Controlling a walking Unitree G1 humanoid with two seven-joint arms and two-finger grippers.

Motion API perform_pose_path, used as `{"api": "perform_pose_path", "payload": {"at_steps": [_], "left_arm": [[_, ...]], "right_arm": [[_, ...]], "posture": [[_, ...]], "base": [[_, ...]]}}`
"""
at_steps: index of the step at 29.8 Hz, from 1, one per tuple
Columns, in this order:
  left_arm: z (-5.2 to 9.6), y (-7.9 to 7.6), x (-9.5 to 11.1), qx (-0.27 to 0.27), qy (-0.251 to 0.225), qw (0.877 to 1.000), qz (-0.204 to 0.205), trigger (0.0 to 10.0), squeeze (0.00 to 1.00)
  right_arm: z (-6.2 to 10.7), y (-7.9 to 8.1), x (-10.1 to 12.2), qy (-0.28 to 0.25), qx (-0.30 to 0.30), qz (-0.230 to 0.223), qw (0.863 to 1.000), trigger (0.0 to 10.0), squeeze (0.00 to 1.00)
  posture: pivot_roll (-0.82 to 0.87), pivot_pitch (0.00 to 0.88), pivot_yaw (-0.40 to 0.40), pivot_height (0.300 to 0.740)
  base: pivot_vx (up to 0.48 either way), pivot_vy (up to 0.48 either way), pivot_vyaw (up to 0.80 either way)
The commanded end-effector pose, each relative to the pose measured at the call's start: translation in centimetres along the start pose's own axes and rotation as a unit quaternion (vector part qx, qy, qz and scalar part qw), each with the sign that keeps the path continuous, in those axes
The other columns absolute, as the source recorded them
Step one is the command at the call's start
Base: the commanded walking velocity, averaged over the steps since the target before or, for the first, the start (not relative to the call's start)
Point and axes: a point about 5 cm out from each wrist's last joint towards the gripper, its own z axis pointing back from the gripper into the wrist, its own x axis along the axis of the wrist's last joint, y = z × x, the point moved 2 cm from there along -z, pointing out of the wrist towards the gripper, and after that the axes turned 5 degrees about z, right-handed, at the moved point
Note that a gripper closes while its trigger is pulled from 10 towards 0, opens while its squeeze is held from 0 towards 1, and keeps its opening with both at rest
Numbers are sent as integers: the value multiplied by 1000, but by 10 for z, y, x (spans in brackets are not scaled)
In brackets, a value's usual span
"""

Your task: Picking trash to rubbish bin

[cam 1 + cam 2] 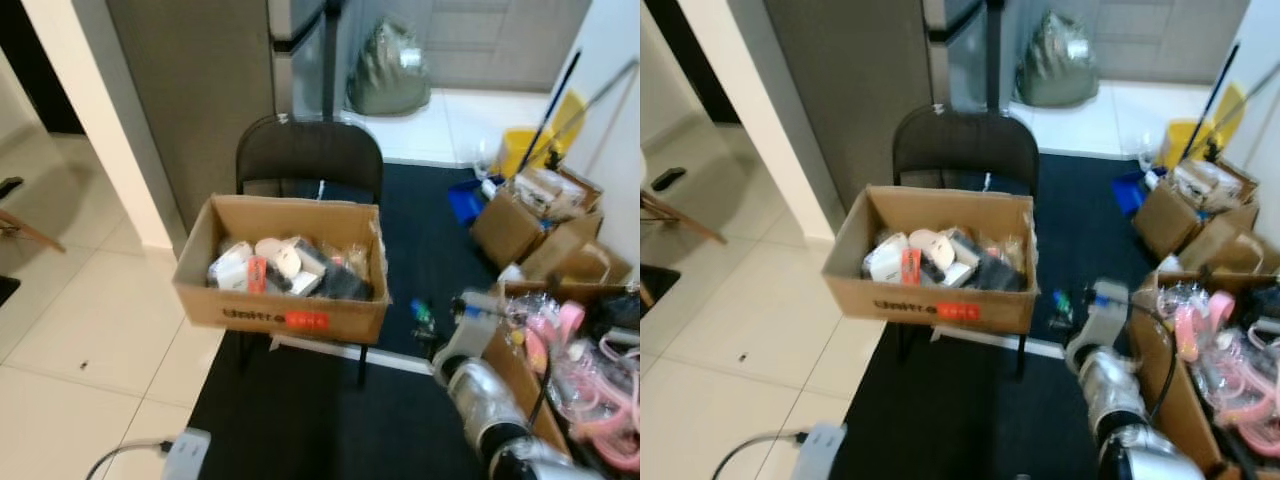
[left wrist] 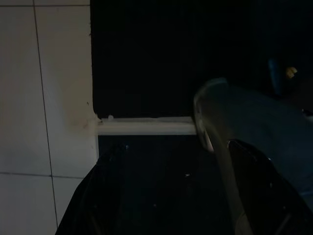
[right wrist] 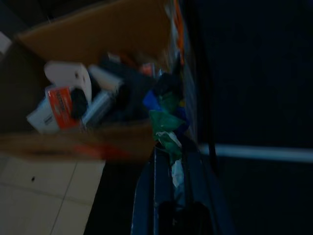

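Right wrist view: right gripper (image 3: 171, 147) was clamped on a crumpled green wrapper (image 3: 165, 128), fingers closed narrowly around it. Head views placed that gripper (image 1: 425, 322) at about 4 o'clock from the cardboard box (image 1: 281, 305), just beside its right wall. Box sat on a black folding chair (image 1: 308, 155), packed with white and orange trash (image 1: 268, 266). Left gripper (image 2: 161, 196) hung over dark carpet (image 1: 330, 420); finger state could not be told.

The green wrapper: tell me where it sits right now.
The green wrapper is pinched in the right gripper, held out on the robot's right just beside the right wall of the cardboard box on the black chair.
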Motion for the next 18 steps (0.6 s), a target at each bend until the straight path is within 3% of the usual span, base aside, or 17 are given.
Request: {"api": "perform_pose_path", "payload": {"at_steps": [1,6,7,10,12,18], "left_arm": [[1,3,-7,5,11,1000,-2,10000,0],[1,3,-7,5,11,1000,-2,10000,0],[1,3,-7,4,11,1000,-2,10000,0],[1,2,-7,4,12,1000,-1,10000,0],[1,2,-8,4,12,1000,0,10000,0],[2,2,-9,4,13,1000,1,10000,0]], "right_arm": [[-1,12,-8,12,21,13,1000,10000,0],[-2,19,-10,14,35,23,999,10000,0],[-3,28,-11,10,53,25,998,10000,0],[-4,35,-10,4,60,20,998,10000,0],[-5,36,-10,6,55,22,998,10000,0],[-6,32,-9,9,44,27,999,10000,0]], "posture": [[6,24,26,740],[4,28,27,740],[4,28,27,740],[9,31,23,740],[13,33,23,740],[15,32,22,740]], "base": [[304,0,0],[302,0,0],[307,0,0],[307,0,769],[307,0,731],[305,0,0]]}}
